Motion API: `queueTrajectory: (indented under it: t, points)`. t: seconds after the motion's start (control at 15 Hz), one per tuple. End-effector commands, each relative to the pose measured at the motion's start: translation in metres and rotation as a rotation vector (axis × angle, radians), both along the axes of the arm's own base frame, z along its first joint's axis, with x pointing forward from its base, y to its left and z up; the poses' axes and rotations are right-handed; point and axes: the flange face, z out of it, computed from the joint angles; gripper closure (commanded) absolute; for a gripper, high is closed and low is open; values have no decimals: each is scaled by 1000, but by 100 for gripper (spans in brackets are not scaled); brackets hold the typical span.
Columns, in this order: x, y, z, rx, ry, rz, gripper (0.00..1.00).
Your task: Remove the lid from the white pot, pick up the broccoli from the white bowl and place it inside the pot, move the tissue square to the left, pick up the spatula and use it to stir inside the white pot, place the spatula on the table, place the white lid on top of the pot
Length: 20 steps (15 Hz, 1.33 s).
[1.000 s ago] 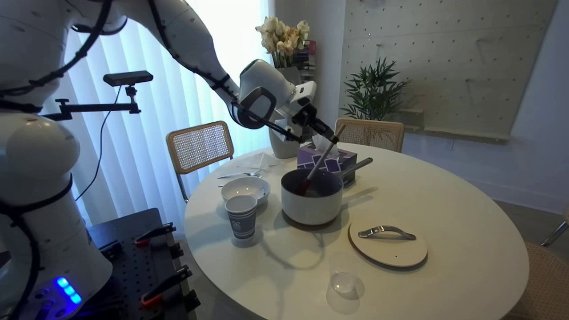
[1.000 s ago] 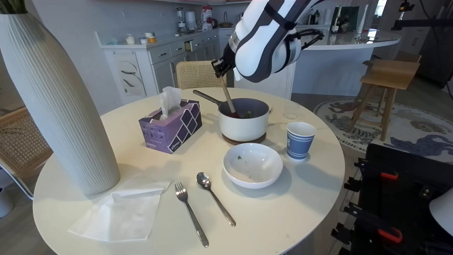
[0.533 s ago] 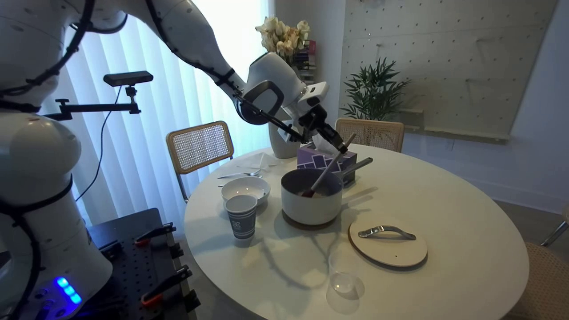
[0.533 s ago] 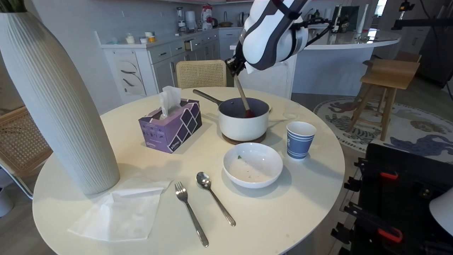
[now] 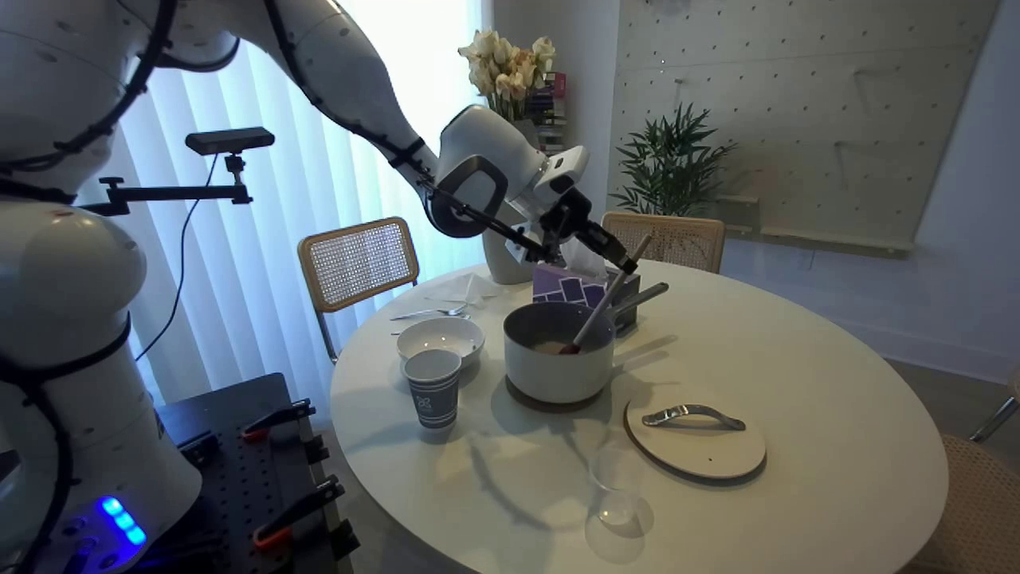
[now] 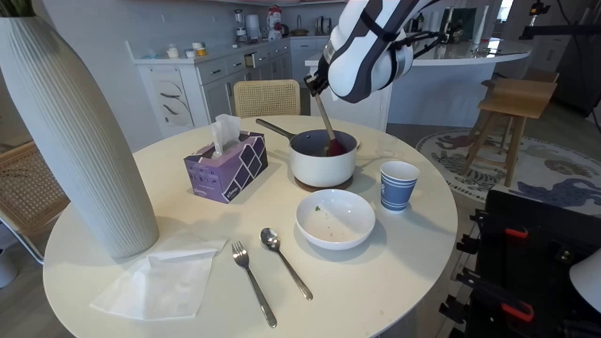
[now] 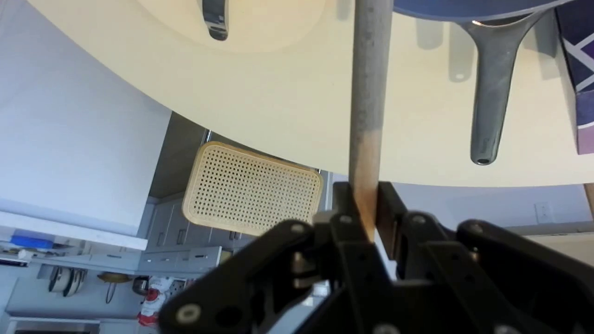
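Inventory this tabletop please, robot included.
pot: 1, white, on disc
disc: 1, brown, on table
spatula: 1, red/tan, head in pot
tumbler: 1, clear, on table
lid: 1, white, near tumbler
bowl: 1, white, near pot
cup: 1, blue, near bowl
tissue box: 1, purple, near pot
vase: 1, white, on table
flowers: several, cream, in vase
tissue square: 1, white, near vase
spoon: 1, silver, near bowl
fork: 1, silver, near spoon
arm: 1, white, over table
gripper: 1, black, holding spatula
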Motion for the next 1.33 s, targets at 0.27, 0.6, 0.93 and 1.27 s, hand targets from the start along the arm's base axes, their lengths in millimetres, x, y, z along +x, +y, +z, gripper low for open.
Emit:
queueTrajectory:
  t: [0.27, 0.6, 0.93, 1.27]
  points:
    - [20, 42, 4, -39, -159, 30, 96]
    - [35, 86, 21, -1, -221, 66, 96]
    - [8, 103, -7, 69, -72, 143, 96]
    - [0, 80, 7, 101, 58, 164, 96]
